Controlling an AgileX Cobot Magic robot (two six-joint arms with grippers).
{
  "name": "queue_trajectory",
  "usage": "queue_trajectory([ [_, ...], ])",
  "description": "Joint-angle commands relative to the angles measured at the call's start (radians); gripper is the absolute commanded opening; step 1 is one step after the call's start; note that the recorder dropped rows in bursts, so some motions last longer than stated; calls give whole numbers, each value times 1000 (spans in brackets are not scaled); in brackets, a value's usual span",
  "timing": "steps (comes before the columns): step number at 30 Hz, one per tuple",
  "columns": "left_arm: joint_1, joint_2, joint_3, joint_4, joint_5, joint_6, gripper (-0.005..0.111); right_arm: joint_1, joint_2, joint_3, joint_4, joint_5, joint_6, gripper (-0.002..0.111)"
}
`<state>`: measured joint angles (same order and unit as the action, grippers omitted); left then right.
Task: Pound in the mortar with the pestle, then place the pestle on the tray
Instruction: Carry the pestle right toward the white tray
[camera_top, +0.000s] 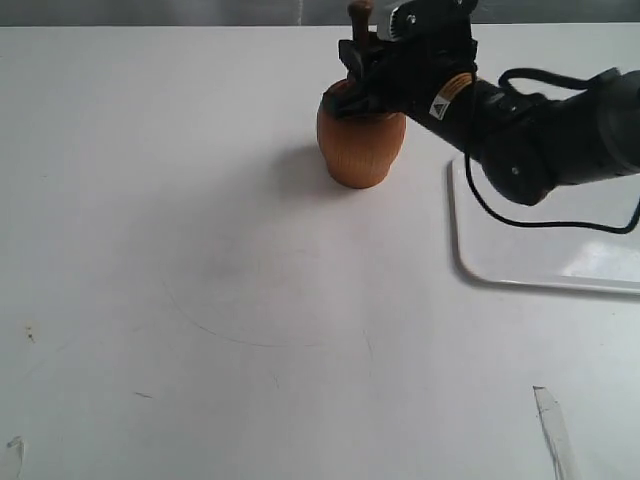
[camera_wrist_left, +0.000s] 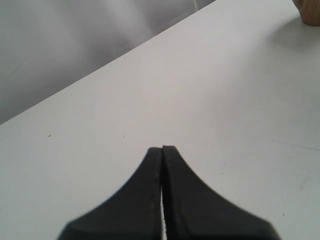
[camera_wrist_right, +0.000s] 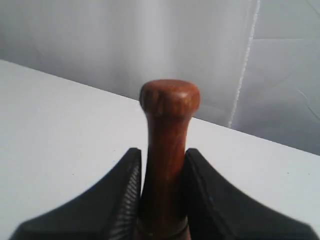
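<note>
The orange-brown mortar (camera_top: 360, 145) stands on the white table at the back, right of centre; a sliver of the mortar (camera_wrist_left: 311, 10) shows at the corner of the left wrist view. The dark reddish pestle (camera_wrist_right: 167, 150) stands upright in it, its knob (camera_top: 360, 12) poking up above my right gripper (camera_wrist_right: 163, 152), which is shut on the pestle's neck. In the exterior view the right gripper (camera_top: 362, 60) hovers over the mortar's mouth and hides it. The white tray (camera_top: 540, 245) lies to the mortar's right, partly under my right arm. My left gripper (camera_wrist_left: 163, 150) is shut on nothing, over bare table.
A black cable (camera_top: 520, 200) loops from the right arm over the tray. A strip of tape or a scrap (camera_top: 553, 430) lies near the front right of the table. A grey wall or curtain (camera_wrist_right: 200, 50) stands behind the table's far edge.
</note>
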<state>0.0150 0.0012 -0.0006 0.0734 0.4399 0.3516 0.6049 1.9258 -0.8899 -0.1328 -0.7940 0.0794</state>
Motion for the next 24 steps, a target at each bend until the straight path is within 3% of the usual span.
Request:
queue_trajectory([
  [1, -8, -1, 1, -7, -3, -8, 0, 1, -224, 4, 20, 56, -118, 0],
  [7, -8, -1, 1, -7, -3, -8, 0, -11, -506, 4, 172, 257, -366, 0],
  [11, -8, -1, 1, -7, -3, -8, 0, -69, -645, 4, 221, 432, -392, 0],
  [16, -8, -1, 1, -7, -3, -8, 0, -214, -757, 4, 222, 910, -394, 0],
  [20, -8, -1, 1, -7, -3, -8, 0, -234, -747, -8, 192, 1132, -394, 0],
  [24, -8, -1, 1, -7, -3, -8, 0, -234, -574, -210, 142, 1667, -408, 0],
])
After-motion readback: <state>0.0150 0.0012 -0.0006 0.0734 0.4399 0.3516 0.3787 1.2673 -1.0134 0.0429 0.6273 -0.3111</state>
